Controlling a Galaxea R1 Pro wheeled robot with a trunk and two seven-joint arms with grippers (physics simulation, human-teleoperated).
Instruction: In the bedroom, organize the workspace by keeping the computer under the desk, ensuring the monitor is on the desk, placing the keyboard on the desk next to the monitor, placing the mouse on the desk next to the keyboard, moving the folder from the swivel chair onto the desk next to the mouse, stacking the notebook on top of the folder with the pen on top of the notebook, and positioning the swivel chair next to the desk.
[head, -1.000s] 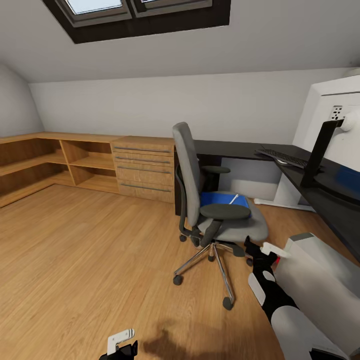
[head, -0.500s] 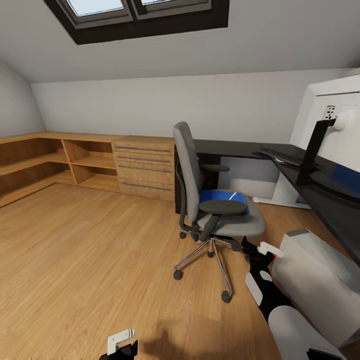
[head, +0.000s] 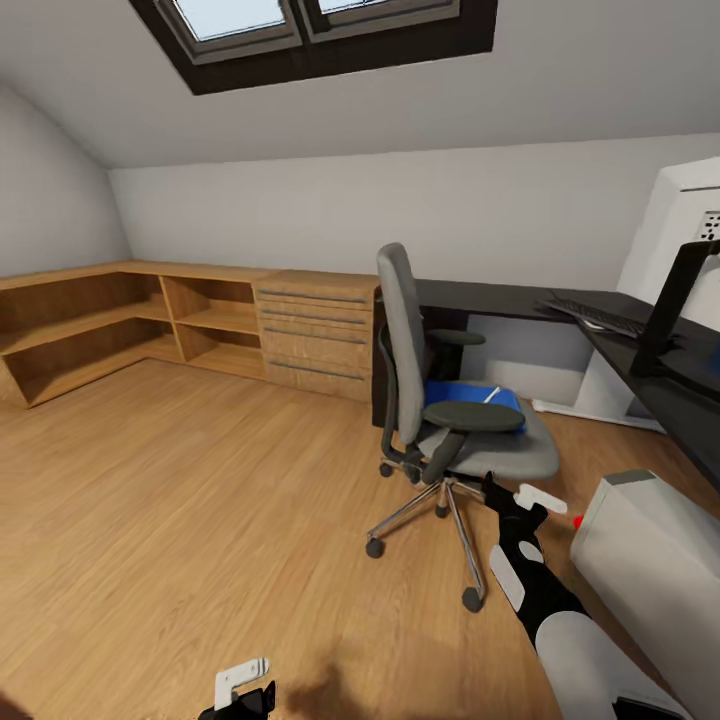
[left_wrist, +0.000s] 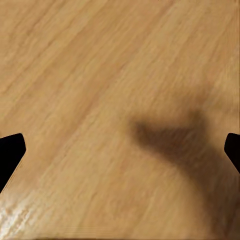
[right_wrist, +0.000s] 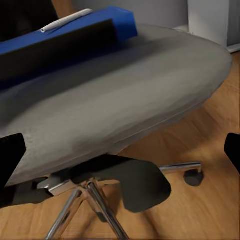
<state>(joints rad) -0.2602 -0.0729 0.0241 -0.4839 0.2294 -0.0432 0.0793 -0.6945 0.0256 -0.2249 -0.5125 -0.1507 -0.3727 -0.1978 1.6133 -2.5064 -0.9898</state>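
The swivel chair (head: 400, 340) stands on the floor, out from the desk (head: 500, 296), its grey seat (right_wrist: 125, 100) close in the right wrist view. The blue folder (head: 468, 392) lies on the seat with the pale pen (head: 492, 394) on top; both also appear as folder (right_wrist: 75, 35) and pen (right_wrist: 65, 21). I cannot make out the notebook or the mouse. The keyboard (head: 596, 314) and the monitor (head: 690, 240) sit on the desk. The computer (head: 650, 545) stands low at right. My right gripper (head: 520, 497) is open just below the seat's front. My left gripper (head: 245, 688) is open over bare floor.
Light wooden shelves (head: 90, 330) and a wooden chest of drawers (head: 315, 335) line the back wall on the left. The chair's chrome star base (head: 440, 520) with casters spreads in front of my right arm. Wide wooden floor (head: 200, 500) lies at left.
The whole picture has shifted to the right, so the camera has turned left. My right gripper stays by the chair's seat front. The chair and the things on it have not moved.
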